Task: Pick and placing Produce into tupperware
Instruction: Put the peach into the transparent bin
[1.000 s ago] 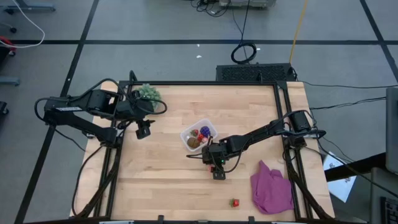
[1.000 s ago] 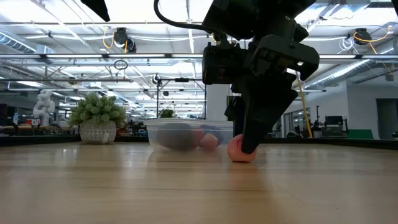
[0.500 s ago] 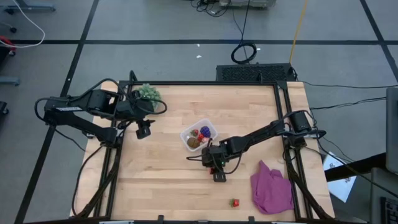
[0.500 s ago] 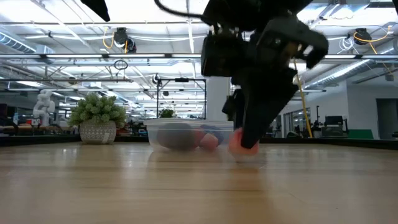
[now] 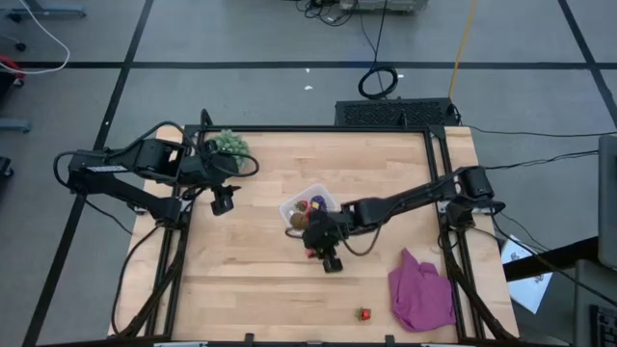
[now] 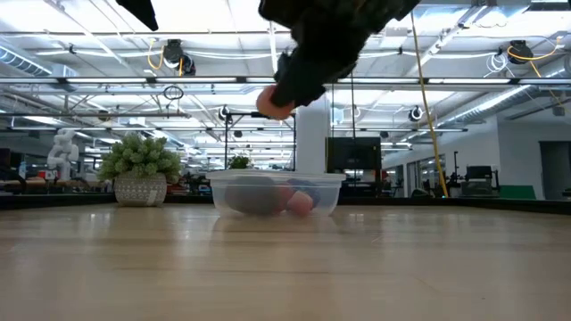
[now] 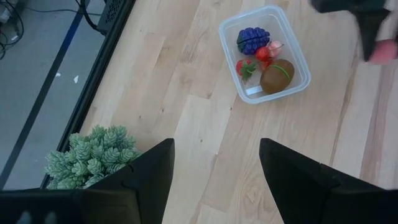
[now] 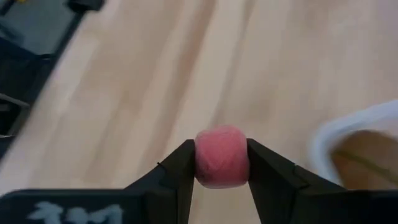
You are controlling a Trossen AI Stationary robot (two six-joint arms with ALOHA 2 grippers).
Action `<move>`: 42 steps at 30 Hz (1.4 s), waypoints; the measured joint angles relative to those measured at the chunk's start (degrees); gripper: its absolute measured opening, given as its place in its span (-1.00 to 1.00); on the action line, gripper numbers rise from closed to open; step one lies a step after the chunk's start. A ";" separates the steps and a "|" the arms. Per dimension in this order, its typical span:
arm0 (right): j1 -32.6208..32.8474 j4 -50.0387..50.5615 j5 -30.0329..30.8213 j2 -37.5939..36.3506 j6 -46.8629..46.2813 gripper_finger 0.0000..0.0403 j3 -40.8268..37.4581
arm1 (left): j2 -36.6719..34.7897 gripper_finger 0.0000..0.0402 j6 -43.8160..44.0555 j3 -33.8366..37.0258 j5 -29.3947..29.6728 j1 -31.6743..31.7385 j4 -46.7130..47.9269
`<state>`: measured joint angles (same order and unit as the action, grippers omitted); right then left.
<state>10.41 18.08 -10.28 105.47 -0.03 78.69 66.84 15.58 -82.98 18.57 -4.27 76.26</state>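
Fruit, small pink round toy (image 8: 222,157), pinched in right gripper (image 8: 221,163), raised beside clear plastic rectangular tub (image 5: 308,209) mid-frame for dropping in; left gripper (image 7: 216,171) idle upper left, parted, empty.

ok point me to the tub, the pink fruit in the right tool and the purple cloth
tub (image 7: 301,60), left wrist view, clear side rim
pink fruit (image 8: 221,157), right wrist view, its front face
purple cloth (image 5: 421,295), high view, middle of the fabric

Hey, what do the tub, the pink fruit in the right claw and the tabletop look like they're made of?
Tub: clear, glossy plastic, probably; the fruits inside show through its walls.
Pink fruit: matte and slightly fuzzy, maybe foam or soft rubber; no shine where the right claw pinches it.
Tabletop: light wood, smooth finish; grain and plank seams show.
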 joint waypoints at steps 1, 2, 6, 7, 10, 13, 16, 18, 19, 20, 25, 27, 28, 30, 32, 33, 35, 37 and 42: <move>-0.91 0.04 0.03 0.02 0.93 -0.40 0.28 | 0.01 0.20 -0.01 0.00 0.00 0.00 -0.01; -1.96 -0.11 0.04 0.02 1.63 -0.40 0.51 | 0.01 0.20 -0.03 0.00 0.00 0.00 0.00; -7.08 -0.53 0.00 -0.02 3.66 -0.40 0.66 | 0.00 0.20 -0.93 0.00 0.01 0.00 0.01; -8.55 -0.33 0.07 0.00 3.71 -0.40 0.66 | 0.01 0.20 -1.21 0.00 0.00 0.00 0.01; -12.57 0.21 0.07 0.00 3.73 -0.40 0.66 | 0.01 0.20 -1.76 0.00 0.02 0.00 -0.01; -15.81 1.93 0.01 0.00 2.83 -0.40 0.66 | 0.01 0.20 -1.78 0.00 0.02 0.00 0.01; -17.77 4.42 -0.05 0.00 2.13 -0.40 0.66 | -0.01 0.20 -1.78 0.00 0.02 0.00 0.01; -18.23 6.36 -0.02 0.00 2.36 -0.40 0.66 | 0.01 0.20 -1.76 0.00 0.02 0.00 0.01; -18.18 7.07 -0.02 0.00 2.75 -0.40 0.66 | 0.01 0.20 -1.78 0.00 0.02 0.00 0.01; -18.00 7.72 0.01 0.00 3.27 -0.40 0.66 | -0.01 0.20 -1.80 0.00 0.04 0.00 0.01; -17.14 14.14 6.13 -0.44 6.23 -0.40 2.71 | 0.00 0.20 -1.89 0.00 2.09 0.00 0.01; -16.68 16.08 9.20 -0.52 7.68 -0.40 4.13 | 0.01 0.20 -1.91 0.00 2.56 0.00 0.01; -16.37 17.13 10.41 -0.54 8.32 -0.40 4.84 | 0.01 0.20 -1.89 0.00 2.56 0.02 0.01; -15.91 18.34 11.98 -0.52 9.29 -0.40 6.06 | 0.01 0.20 -1.76 0.00 2.56 0.00 0.01; -15.64 18.42 12.98 -0.52 10.28 -0.40 7.05 | 0.01 0.20 -1.74 0.00 2.56 0.00 0.00; -15.53 18.58 13.38 -0.52 10.40 -0.40 7.53 | 0.01 0.20 -1.74 0.00 2.56 0.00 0.01; -15.43 19.11 13.49 -0.52 10.40 -0.39 8.37 | 0.01 0.20 -1.70 0.00 2.56 0.00 0.01; -15.40 19.58 13.48 -0.52 10.40 -0.36 8.91 | 0.01 0.20 -1.69 0.00 2.57 0.01 0.01; -15.19 21.28 13.16 -0.39 9.85 -0.26 8.92 | 0.01 0.20 -1.76 0.00 2.57 0.01 -0.01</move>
<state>-4.78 39.35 2.87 105.08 9.82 87.61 66.85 13.82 -82.98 21.13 -4.26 76.25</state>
